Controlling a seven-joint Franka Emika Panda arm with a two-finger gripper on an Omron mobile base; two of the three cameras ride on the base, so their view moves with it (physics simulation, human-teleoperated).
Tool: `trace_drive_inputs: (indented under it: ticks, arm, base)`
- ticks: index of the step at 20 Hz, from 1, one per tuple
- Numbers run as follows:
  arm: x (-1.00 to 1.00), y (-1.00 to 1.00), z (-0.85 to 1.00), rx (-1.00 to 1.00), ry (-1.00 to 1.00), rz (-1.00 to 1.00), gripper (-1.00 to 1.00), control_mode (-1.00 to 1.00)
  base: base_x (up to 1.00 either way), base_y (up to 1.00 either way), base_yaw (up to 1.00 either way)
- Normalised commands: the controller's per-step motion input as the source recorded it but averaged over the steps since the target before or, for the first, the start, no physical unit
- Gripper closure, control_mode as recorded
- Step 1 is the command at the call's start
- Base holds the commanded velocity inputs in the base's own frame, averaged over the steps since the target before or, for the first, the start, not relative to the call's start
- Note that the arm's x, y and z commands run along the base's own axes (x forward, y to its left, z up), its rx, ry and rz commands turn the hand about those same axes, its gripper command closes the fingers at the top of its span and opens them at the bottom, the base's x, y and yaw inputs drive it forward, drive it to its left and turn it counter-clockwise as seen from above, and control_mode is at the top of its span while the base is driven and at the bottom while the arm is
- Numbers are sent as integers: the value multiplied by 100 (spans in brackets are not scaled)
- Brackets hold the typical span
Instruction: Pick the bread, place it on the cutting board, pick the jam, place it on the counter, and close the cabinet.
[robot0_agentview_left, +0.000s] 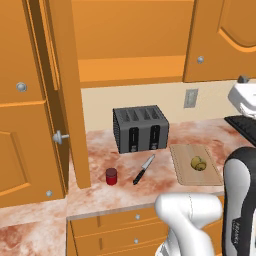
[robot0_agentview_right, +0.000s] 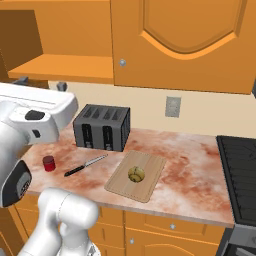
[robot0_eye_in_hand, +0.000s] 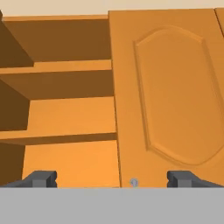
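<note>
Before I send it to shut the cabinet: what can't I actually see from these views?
- Cabinet open door: left base view gives it nearly edge-on, top cut off.
- Claw: hand view gives the spread fingertips alone; its distance from the shelves is unclear.
- Jam: label too small to read.
- Counter: near part hidden by the arm in both base views.

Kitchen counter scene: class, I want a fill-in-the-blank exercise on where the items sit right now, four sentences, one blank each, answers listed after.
1. The bread lies on the ____.
2. The jam stands on the counter, left of the black-handled ____.
3. Behind the knife stands a dark grey ____.
4. The cabinet has one door shut and its left door ____.

Missing words: cutting board; knife; toaster; open
</note>
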Motion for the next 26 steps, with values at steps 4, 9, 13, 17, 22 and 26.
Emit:
trace_drive_inputs:
  ticks: [4, 9, 13, 17, 22, 26]
  arm:
    - [-56, 33, 0, 0, 0, 0, -100, -100]
    - [-57, 33, 0, 0, 0, 0, -100, -100]
    - [-54, 30, 0, 0, 0, 0, -100, -100]
    - [-47, 30, 0, 0, 0, 0, -100, -100]
    - [-42, 29, 0, 0, 0, 0, -100, -100]
    - [-48, 19, 0, 0, 0, 0, -100, -100]
  base:
    - [0, 0, 0]
    - [0, 0, 0]
    - [0, 0, 0]
    - [0, 0, 0]
    - [0, 0, 0]
    - [0, 0, 0]
